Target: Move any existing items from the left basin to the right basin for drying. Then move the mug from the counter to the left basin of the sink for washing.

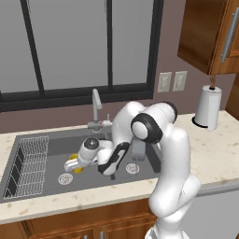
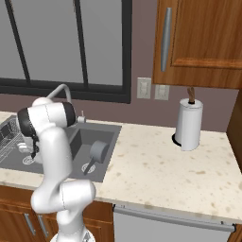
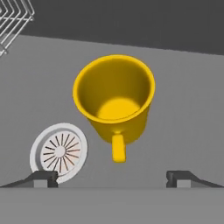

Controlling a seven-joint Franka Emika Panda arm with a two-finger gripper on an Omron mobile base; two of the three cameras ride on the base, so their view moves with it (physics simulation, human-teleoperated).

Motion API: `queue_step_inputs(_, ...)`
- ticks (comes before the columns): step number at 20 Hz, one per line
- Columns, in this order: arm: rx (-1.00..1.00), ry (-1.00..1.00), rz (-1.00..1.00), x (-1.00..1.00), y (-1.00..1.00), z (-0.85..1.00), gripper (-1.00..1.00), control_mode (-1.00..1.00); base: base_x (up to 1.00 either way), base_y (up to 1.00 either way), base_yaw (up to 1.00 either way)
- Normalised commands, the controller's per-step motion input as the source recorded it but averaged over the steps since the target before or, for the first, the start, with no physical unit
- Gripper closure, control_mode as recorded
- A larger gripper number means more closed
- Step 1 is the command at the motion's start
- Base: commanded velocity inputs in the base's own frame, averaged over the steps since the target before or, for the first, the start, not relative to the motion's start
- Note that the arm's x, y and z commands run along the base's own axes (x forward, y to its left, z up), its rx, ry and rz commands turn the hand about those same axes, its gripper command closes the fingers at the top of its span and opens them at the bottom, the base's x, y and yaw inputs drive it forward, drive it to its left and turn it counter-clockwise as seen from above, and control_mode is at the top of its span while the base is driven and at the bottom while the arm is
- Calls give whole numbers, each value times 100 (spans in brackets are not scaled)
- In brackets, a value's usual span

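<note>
1. Dark finger tips of the gripper [image 3: 112, 179] stand wide apart at the bottom of the hand view, one low left and one low right, with nothing between them; the jaws are fully spread and hold nothing.
2. Yellow, the mug [image 3: 114, 99] sits just above the finger tips in the centre of the hand view, upright on the grey floor of the left basin [image 3: 188, 109], mouth toward the camera and handle pointing down toward the gripper, clear of both tips.
3. A round white drain [image 3: 58, 151] lies to the lower left of the mug, close beside it but apart.
4. White wire of the rack [image 3: 13, 19] shows in the upper left corner of the hand view.
5. In the left base view the gripper [image 1: 70, 165] hangs low in the left basin, left of centre, with a sliver of yellow mug [image 1: 77, 170] under it.
6. The grey cup [image 2: 99, 151] lies in the right basin [image 2: 109, 142], left of centre in the right base view.
7. The speckled counter [image 2: 156, 165] spreads to the right, with a paper towel roll [image 2: 189, 124] standing at its back.
</note>
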Motion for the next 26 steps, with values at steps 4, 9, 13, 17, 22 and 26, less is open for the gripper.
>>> queue_step_inputs(4, 0, 7, -13, -27, 0, 28, -100, -100, 0, 0, 0)
queue_step_inputs(9, 0, 8, -13, -12, -3, 35, -100, -100, 0, 0, 0)
queue_step_inputs(13, 0, 4, -10, 0, -1, 51, -100, -100, 0, 0, 0)
queue_step_inputs(17, 0, 3, -8, 0, 0, 47, -100, -100, 0, 0, 0)
queue_step_inputs(22, 0, 3, -7, 0, 0, 46, -100, -100, 0, 0, 0)
queue_step_inputs(26, 0, 3, -5, 0, 0, 39, -100, -100, 0, 0, 0)
